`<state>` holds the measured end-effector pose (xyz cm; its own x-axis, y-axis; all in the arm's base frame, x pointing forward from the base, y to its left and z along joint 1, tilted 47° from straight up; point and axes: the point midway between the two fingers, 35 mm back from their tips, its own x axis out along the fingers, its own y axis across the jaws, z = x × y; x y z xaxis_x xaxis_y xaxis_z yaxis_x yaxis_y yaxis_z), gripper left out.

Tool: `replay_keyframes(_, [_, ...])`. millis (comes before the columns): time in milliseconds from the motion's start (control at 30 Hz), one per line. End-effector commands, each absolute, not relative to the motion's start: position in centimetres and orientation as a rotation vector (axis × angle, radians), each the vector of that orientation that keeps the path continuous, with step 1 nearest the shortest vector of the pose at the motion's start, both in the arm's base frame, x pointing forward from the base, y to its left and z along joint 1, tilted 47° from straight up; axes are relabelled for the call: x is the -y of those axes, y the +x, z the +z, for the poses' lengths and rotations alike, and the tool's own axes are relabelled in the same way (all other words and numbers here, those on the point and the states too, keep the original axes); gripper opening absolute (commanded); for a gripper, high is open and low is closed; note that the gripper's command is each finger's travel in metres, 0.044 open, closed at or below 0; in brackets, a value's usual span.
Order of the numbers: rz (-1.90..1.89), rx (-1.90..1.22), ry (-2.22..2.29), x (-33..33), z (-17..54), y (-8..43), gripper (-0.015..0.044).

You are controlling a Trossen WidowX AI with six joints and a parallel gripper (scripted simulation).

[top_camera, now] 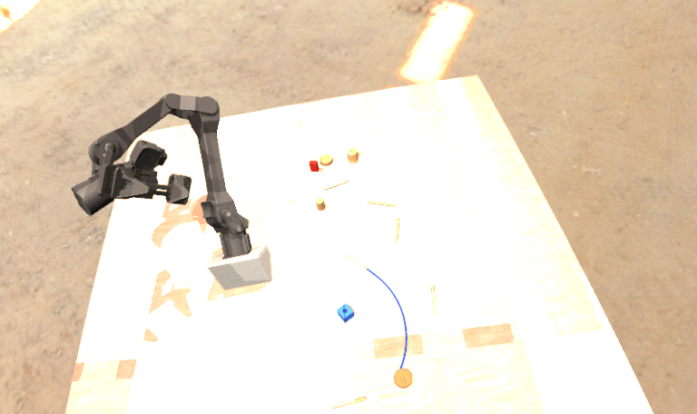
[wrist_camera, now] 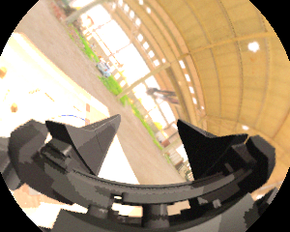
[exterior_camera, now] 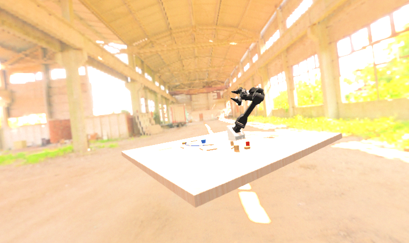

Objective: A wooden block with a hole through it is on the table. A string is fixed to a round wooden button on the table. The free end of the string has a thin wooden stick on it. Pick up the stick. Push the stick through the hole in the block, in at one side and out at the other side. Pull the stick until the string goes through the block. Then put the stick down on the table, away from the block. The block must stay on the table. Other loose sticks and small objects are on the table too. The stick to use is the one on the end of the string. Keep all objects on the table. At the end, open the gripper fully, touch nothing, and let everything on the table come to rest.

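Observation:
The blue block point(top_camera: 345, 312) point(exterior_camera: 203, 141) with a hole in its top sits on the table point(top_camera: 514, 209) point(exterior_camera: 211, 173), in front of the arm's base. The round wooden button point(top_camera: 403, 378) lies near the front edge. A blue string point(top_camera: 396, 301) curves from it up to the thin stick point(top_camera: 356, 261), which lies flat on the table, apart from the block. My gripper point(top_camera: 167, 171) point(exterior_camera: 236, 95) point(wrist_camera: 149, 120) is open and empty. It is raised high over the table's back left edge and points level out over the table, far from the stick. The wrist view shows the hall and a strip of the table between the fingers.
Several loose sticks lie around, among them one stick point(top_camera: 336, 185), another point(top_camera: 380, 202) and a third point(top_camera: 433, 299). A red cube point(top_camera: 314, 165) point(exterior_camera: 247, 143) and three small wooden cylinders point(top_camera: 326, 159) point(top_camera: 352, 154) point(top_camera: 319, 203) stand farther back. The arm's base point(top_camera: 241, 271) stands at the left.

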<state>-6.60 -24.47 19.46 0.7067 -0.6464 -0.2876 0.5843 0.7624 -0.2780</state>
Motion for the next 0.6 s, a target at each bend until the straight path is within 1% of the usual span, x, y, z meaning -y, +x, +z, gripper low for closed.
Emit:
replay_keyframes(0, [-0.687, -0.383, -0.171, 24.5, 19.5, -6.6, 0.0426])
replay_keyframes(33, [-0.687, -0.383, -0.171, 24.5, 19.5, -6.6, 0.0440])
replay_keyframes(200, [-0.569, -0.405, -0.126, 25.3, 17.6, -5.1, 0.0440])
replay_keyframes(433, [-0.234, -0.533, -0.064, 26.8, 11.5, -0.7, 0.0440])
replay_keyframes(567, [-0.023, -0.572, -0.036, 27.4, 8.5, 3.3, 0.0440])
